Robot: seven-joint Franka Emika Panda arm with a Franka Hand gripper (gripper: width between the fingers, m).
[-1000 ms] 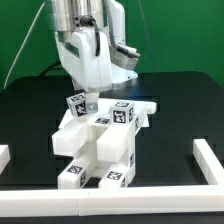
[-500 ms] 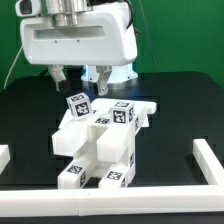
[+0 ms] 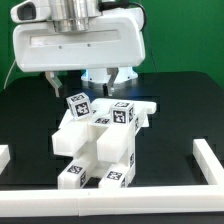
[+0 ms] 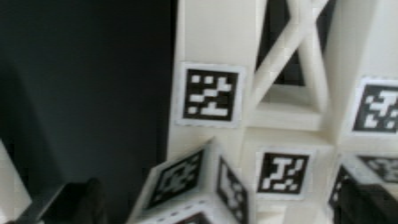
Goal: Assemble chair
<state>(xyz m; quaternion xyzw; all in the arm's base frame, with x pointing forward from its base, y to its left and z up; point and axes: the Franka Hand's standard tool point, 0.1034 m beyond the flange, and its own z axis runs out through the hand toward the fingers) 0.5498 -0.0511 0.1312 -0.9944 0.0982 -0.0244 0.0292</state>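
The chair (image 3: 100, 140) is seen resting on the black table (image 3: 180, 110) between the white border rails (image 3: 212, 160), its long axis running from the far tagged blocks toward the near edge, where its tagged end faces the exterior camera. The gripper (image 3: 85, 80) is held directly above the chair's far end, clear of it, with its fingers spread and nothing between them. Only the wrist view shows the crossed struts (image 4: 294, 60) and close-up tags (image 4: 214, 95); the fingers are barely shown there.

Bright even light, wrist view blurred
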